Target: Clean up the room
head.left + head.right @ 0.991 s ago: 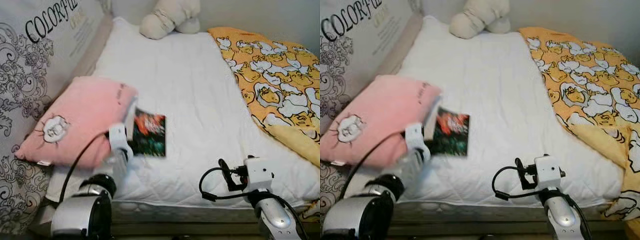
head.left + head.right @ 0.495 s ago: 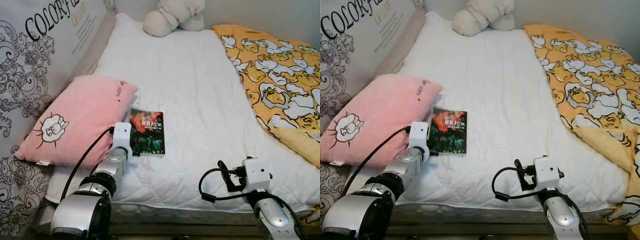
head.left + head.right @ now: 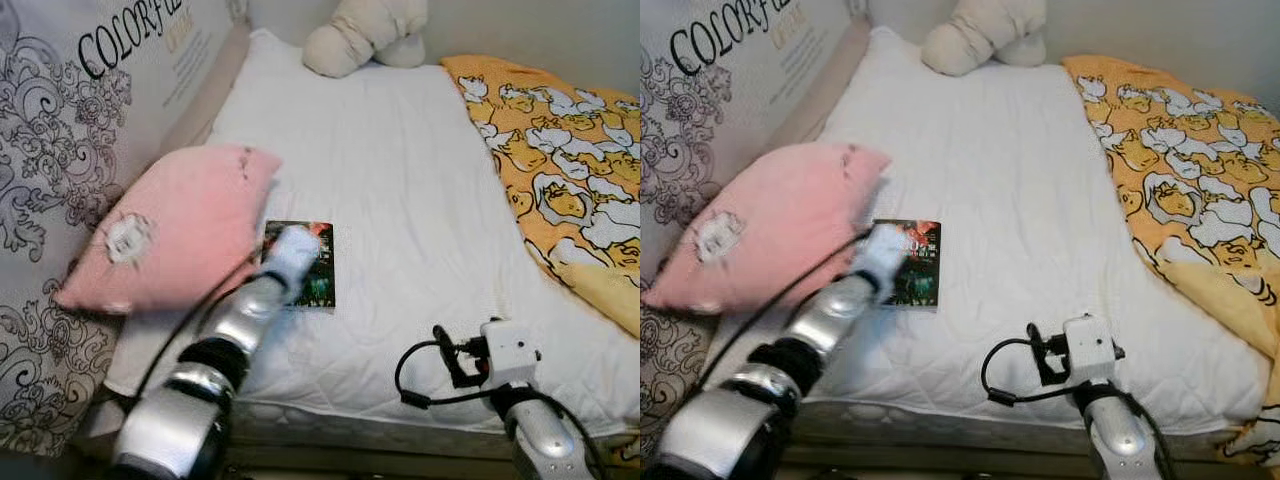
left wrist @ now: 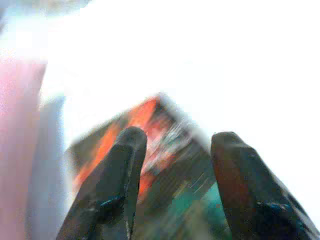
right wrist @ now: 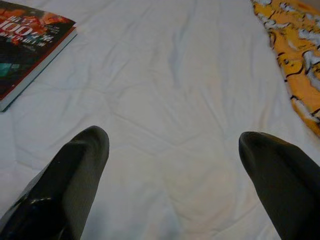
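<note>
- Left gripper (image 4: 172, 145), fingers parted, reaches over the dark red-and-green paperback book (image 3: 312, 270) on the white quilted mattress (image 3: 400, 180).
- Right gripper (image 5: 172, 150) hovers low, fingers spread wide.

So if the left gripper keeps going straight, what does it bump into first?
Most likely the mattress: the open left gripper points well forward, over the book, though blur hides how near it is.

One book (image 3: 305, 266), one pillow (image 3: 170, 230), one plush toy (image 3: 362, 33)
</note>
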Tool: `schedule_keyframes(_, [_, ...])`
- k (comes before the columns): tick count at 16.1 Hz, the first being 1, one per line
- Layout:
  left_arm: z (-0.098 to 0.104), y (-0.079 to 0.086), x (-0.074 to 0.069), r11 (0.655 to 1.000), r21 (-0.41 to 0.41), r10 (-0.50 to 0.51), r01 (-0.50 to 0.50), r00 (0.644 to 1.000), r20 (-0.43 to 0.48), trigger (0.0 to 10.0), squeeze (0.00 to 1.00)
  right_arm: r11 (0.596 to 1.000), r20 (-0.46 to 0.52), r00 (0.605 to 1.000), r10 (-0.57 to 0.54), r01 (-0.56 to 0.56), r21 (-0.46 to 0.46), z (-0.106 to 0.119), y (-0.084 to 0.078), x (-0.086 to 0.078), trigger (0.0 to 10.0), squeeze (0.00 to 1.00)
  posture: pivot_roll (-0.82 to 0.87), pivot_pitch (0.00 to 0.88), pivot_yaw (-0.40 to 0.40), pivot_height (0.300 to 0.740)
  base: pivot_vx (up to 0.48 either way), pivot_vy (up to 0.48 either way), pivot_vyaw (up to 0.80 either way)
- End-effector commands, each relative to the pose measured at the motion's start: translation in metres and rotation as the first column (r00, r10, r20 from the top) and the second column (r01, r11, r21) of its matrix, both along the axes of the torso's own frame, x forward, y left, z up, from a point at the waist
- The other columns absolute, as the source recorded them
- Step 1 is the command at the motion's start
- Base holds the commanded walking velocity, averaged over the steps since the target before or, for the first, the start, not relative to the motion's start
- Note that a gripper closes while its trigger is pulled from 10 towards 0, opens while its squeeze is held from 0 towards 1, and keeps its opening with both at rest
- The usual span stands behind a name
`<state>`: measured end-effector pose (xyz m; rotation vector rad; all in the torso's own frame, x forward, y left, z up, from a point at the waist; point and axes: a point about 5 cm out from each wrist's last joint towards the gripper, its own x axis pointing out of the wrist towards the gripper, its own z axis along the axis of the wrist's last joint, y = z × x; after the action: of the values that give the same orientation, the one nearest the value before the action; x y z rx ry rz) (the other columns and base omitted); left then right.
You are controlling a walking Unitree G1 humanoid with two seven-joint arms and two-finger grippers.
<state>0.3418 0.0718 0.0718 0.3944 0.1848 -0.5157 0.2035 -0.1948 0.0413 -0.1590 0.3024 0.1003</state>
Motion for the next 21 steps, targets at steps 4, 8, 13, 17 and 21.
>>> schedule_keyframes(4, [-0.006,-0.059,-0.054,0.930,-0.277,-0.284,0.241,0.951,-0.125,10.0,1.00,1.000,-0.018,1.000,-0.019,0.019,0.024,-0.009,0.003,-0.005,10.0,0.01,-0.06,0.000,-0.076,0.740,0.000,0.000,0.00])
schedule_keyframes(8, [0.009,-0.002,-0.047,0.936,-0.349,0.055,-0.051,0.998,0.003,10.0,0.00,0.982,0.155,0.970,-0.186,0.177,0.068,0.019,-0.010,0.021,10.0,0.01,-0.02,0.000,-0.043,0.740,0.000,0.000,0.00])
schedule_keyframes(13, [0.022,0.045,-0.043,0.925,-0.340,0.217,-0.169,0.970,0.107,10.0,1.00,0.915,0.197,0.897,-0.397,0.368,0.167,0.020,-0.033,0.017,10.0,1.00,0.02,0.000,-0.040,0.740,0.000,0.000,0.00])
schedule_keyframes(17, [-0.002,0.060,-0.051,0.882,-0.367,0.317,-0.295,0.948,0.000,10.0,1.00,0.932,0.203,0.913,-0.353,0.324,0.165,0.016,-0.025,0.022,10.0,1.00,0.01,0.000,-0.043,0.740,0.000,-0.240,0.00])
schedule_keyframes(21, [0.000,0.054,-0.045,0.871,-0.402,0.313,-0.284,0.950,0.009,10.0,1.00,0.946,0.206,0.935,-0.288,0.244,0.213,0.015,-0.006,0.044,10.0,1.00,0.01,0.000,-0.037,0.740,0.000,-0.480,0.00])
